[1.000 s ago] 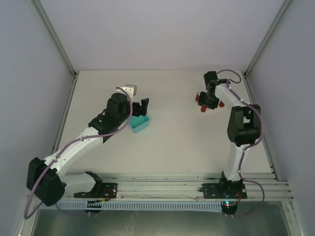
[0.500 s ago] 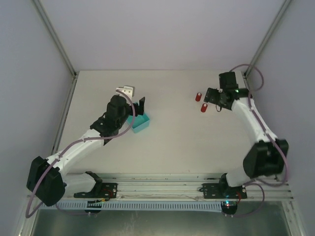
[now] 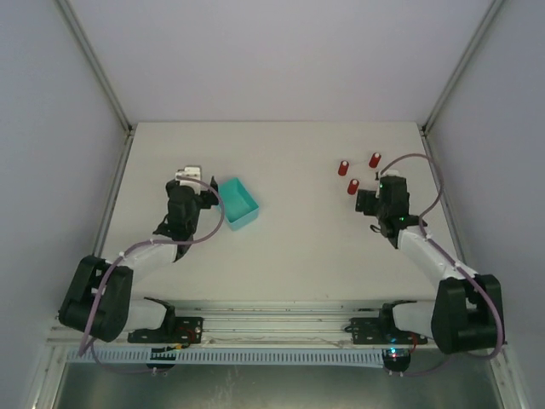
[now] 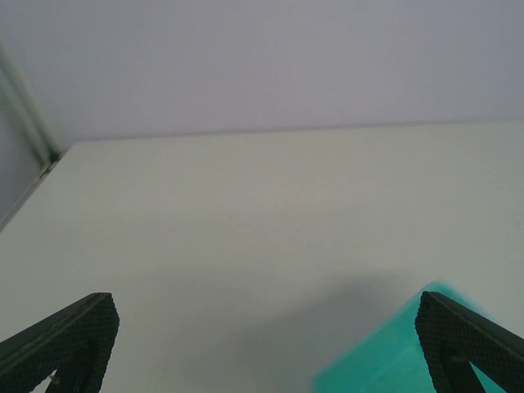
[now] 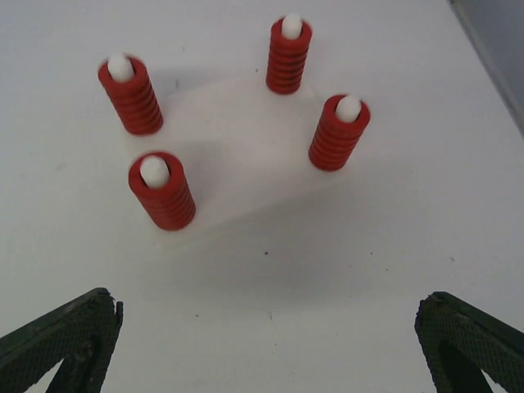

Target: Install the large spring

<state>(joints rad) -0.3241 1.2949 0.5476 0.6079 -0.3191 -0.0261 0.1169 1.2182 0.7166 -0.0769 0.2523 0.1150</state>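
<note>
Springs (image 5: 162, 192) in red, four of them, each sit over a white peg on the white plate (image 5: 237, 155) in the upper half of the right wrist view. All look alike in size, so I cannot tell which is the large one. Right tool (image 5: 262, 336) is released, fingers spread to the lower corners, holding nothing. Left tool (image 4: 262, 344) is likewise released, beside the teal bin (image 4: 385, 364). The likely risk is a spread finger clipping a coil or shoving the plate across the counter (image 5: 327, 270), unseating a spring.
</note>
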